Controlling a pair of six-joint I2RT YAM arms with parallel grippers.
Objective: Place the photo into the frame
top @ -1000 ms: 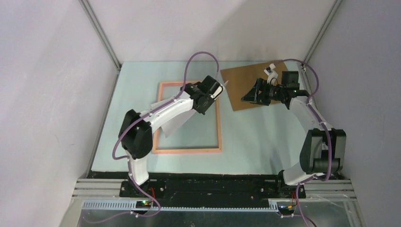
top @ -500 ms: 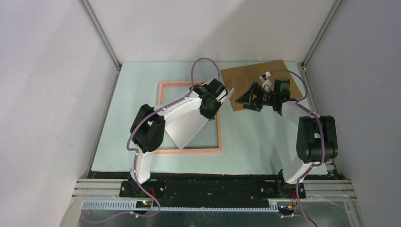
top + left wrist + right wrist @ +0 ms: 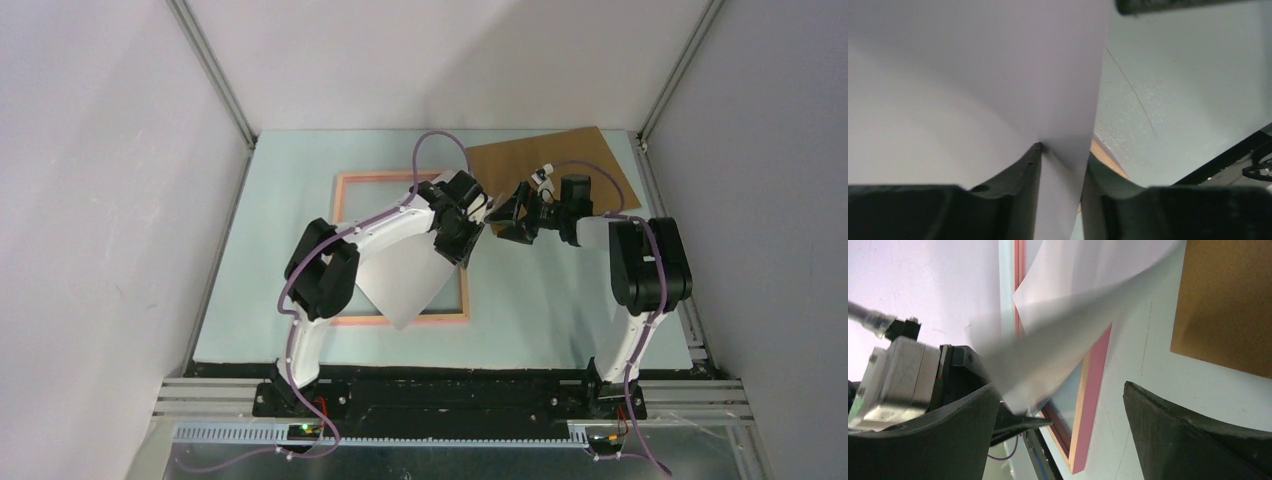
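Observation:
The photo [image 3: 405, 282] shows its white back and hangs tilted over the right part of the pink frame [image 3: 345, 187], which lies flat on the pale mat. My left gripper [image 3: 462, 238] is opening on the photo's upper edge, and the sheet [image 3: 973, 90] bends between its jaws in the left wrist view. My right gripper [image 3: 508, 215] is open and empty, just right of the left gripper. In the right wrist view the photo [image 3: 1068, 325] curls between the open jaws, above the frame's rail [image 3: 1093, 390].
A plain brown backing board [image 3: 560, 160] lies at the back right of the mat, under the right arm, and shows in the right wrist view [image 3: 1228, 300]. Grey walls close in on both sides and the back.
My left gripper has swung the photo to the right and lower over the frame. My right gripper has moved left to the brown board's left edge, close to the left gripper.

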